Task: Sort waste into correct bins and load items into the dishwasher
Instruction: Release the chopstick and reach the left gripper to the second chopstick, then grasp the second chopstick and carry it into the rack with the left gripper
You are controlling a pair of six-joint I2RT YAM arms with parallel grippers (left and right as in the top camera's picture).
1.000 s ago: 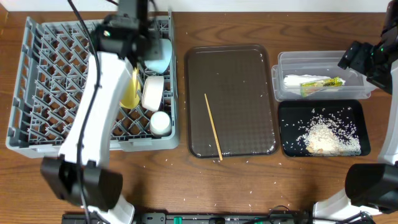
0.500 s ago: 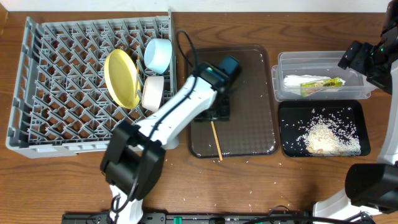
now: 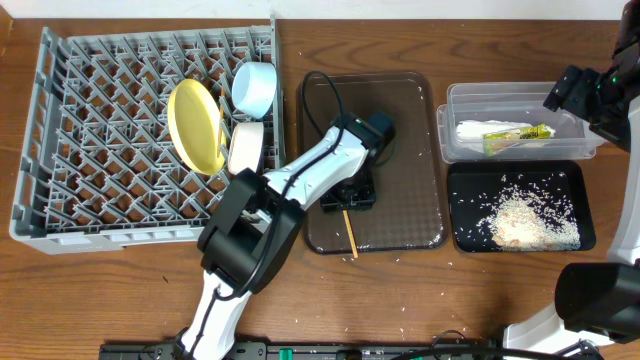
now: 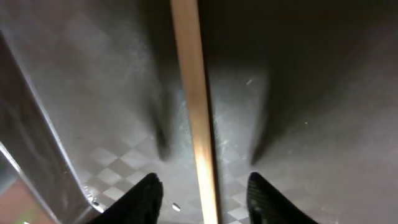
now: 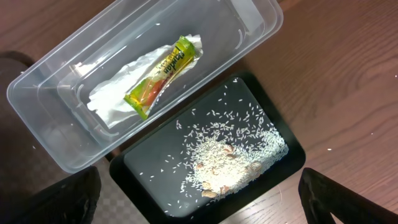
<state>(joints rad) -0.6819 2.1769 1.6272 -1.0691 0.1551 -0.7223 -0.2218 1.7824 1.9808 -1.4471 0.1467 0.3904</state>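
- Wooden chopstick (image 3: 350,235) lies flat on the brown tray (image 3: 410,130) in the overhead view, its upper part hidden under the left gripper (image 3: 348,192). Only one stick shows on the tray. I judge it light, stiff and thin, likely to roll or skid on the tray's textured floor. A pinch near mid-length looks best for balance.
- Overhead again: the rack (image 3: 90,130) sits just left of the brown tray. It holds a yellow plate (image 3: 197,125), a blue bowl (image 3: 254,87) and a white bowl (image 3: 246,150) on edge near its right wall. They crowd the nearest rows, so the stick would need a free slot, and it could slip through the lattice. The left arm's cable (image 3: 318,88) loops over the tray's upper left.
- Left wrist view: the stick runs straight up the frame between two dark fingertips (image 4: 148,198). They stand partway apart, one on each side, with a gap to the wood on both, so nothing is gripped. The tray's raised rim lies close on the left, and a few pale specks, probably rice grains, dot the floor.
- Right wrist view: the right gripper (image 5: 199,208) hangs wide and empty above the clear tub (image 5: 258,22), which holds a green-and-yellow wrapper (image 5: 163,74) lying on white paper (image 5: 112,99). Just beside the tub is the black tray (image 5: 146,186), with rice (image 5: 230,162) heaped inside. All of this lies well apart from the stick and out of its way.
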